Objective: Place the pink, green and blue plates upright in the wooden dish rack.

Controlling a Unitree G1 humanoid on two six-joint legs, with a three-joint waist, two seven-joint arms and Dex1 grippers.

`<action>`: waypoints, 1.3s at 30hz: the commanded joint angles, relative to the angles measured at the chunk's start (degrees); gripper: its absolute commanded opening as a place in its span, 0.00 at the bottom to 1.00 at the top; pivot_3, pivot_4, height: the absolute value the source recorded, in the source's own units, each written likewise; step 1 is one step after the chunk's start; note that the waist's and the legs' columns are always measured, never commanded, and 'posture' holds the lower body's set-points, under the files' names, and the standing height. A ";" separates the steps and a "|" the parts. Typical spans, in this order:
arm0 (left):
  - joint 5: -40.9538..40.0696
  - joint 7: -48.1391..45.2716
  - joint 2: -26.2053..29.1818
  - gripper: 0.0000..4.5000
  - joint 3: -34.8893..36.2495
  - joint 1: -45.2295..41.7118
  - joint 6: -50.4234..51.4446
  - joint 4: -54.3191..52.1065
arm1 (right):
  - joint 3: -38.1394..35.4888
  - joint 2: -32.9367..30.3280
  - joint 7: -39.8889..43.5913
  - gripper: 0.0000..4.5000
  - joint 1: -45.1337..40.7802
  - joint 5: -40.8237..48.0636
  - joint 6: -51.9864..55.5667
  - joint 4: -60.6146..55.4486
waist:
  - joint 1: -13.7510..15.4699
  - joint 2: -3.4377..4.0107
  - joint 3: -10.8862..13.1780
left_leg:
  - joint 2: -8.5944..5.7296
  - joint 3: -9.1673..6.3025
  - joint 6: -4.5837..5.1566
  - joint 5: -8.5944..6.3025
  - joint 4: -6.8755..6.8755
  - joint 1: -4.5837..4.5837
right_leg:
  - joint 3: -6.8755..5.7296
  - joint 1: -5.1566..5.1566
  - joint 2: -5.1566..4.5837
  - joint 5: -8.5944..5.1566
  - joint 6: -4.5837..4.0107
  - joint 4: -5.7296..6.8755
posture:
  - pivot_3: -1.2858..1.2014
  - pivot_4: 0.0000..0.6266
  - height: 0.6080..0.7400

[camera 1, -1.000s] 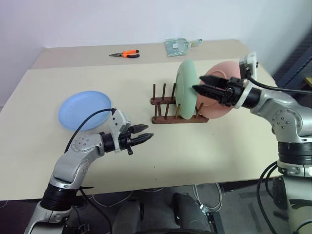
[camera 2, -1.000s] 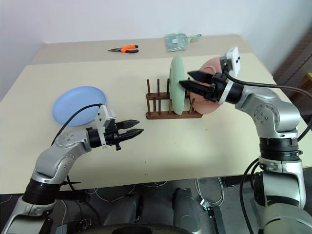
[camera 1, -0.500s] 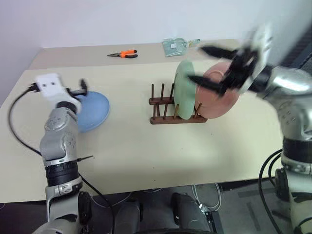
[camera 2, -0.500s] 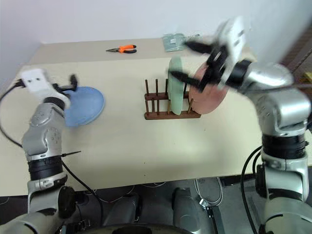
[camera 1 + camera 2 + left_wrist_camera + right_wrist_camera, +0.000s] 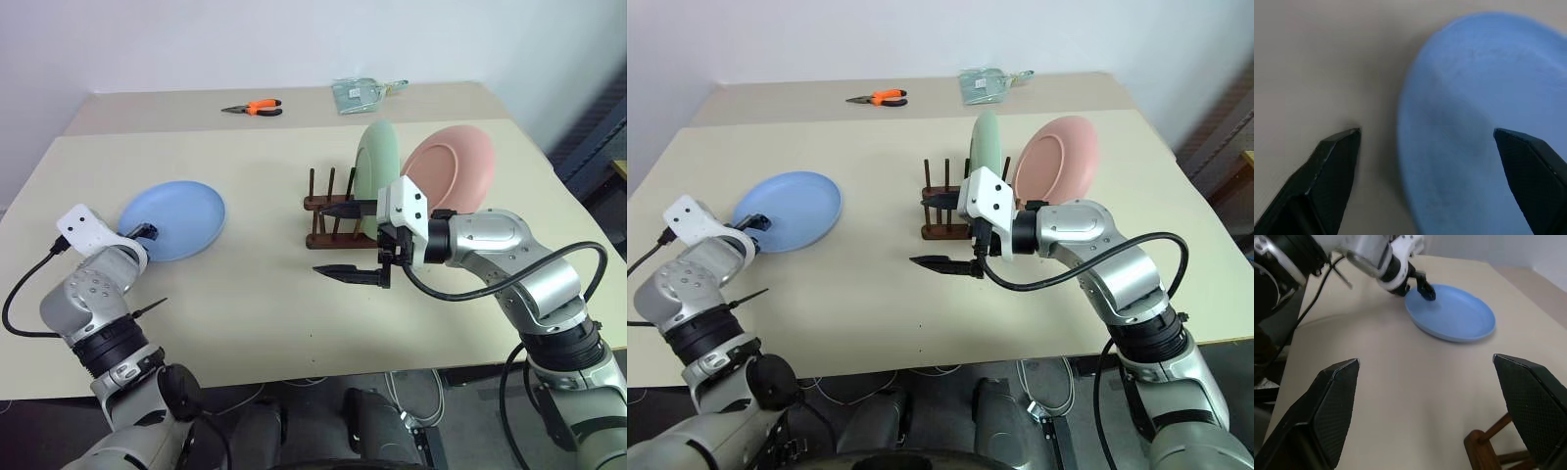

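**Two plates racked, blue plate flat on the surface**

The wooden dish rack (image 5: 338, 220) stands near the middle of the beige surface (image 5: 245, 294). The green plate (image 5: 377, 166) stands upright in it, and the pink plate (image 5: 451, 171) stands on edge just to the right of the green one, at the rack's far right end. The blue plate (image 5: 174, 220) lies flat, well to the left of the rack.

The left gripper (image 5: 1427, 142) sits at the blue plate's near-left rim, fingers apart, one over the plate and one over bare surface. The right gripper (image 5: 345, 241) hangs just in front of the rack, fingers wide apart and empty, pointing left.

Orange-handled pliers (image 5: 253, 108) and a clear packet (image 5: 361, 93) lie far behind the rack.
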 commanded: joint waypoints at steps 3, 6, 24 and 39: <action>-1.92 0.42 -0.95 0.38 0.74 -0.67 -1.93 0.94 | -1.26 1.07 -1.27 1.00 -0.89 -1.97 -1.64 0.42 | 0.28 -0.03 0.00 | -0.01 -0.01 -0.05 0.02 0.01 -0.01 | -0.01 0.03 0.00 0.00 0.00 -0.02 | 0.52 0.24 1.00; -4.34 -10.26 0.14 0.04 -7.11 -1.58 -8.91 -3.64 | -0.23 1.36 -3.03 1.00 -2.80 -6.70 -4.21 2.47 | 0.33 -0.16 0.07 | -0.02 -0.01 -0.08 0.04 0.02 -0.06 | -0.01 0.01 0.00 0.01 -0.01 -0.04 | 0.52 0.24 1.00; -9.83 -26.38 7.26 0.00 -25.72 -5.75 -16.37 -16.72 | 13.27 6.77 -13.56 0.82 -20.30 -44.47 -44.42 29.78 | -0.30 -0.34 0.19 | 0.03 0.09 -0.29 0.15 -0.12 -0.12 | 0.07 -0.18 0.02 0.04 -0.07 -0.07 | 0.52 0.24 1.00; -20.08 -21.72 4.60 0.31 -19.96 -7.96 -16.62 -15.29 | 11.89 7.35 -17.81 0.00 -20.56 -52.85 -51.72 32.79 | -0.32 -0.33 0.21 | 0.03 0.05 -0.29 0.16 -0.11 -0.11 | 0.06 -0.17 0.03 0.04 -0.07 -0.05 | 0.52 0.24 1.00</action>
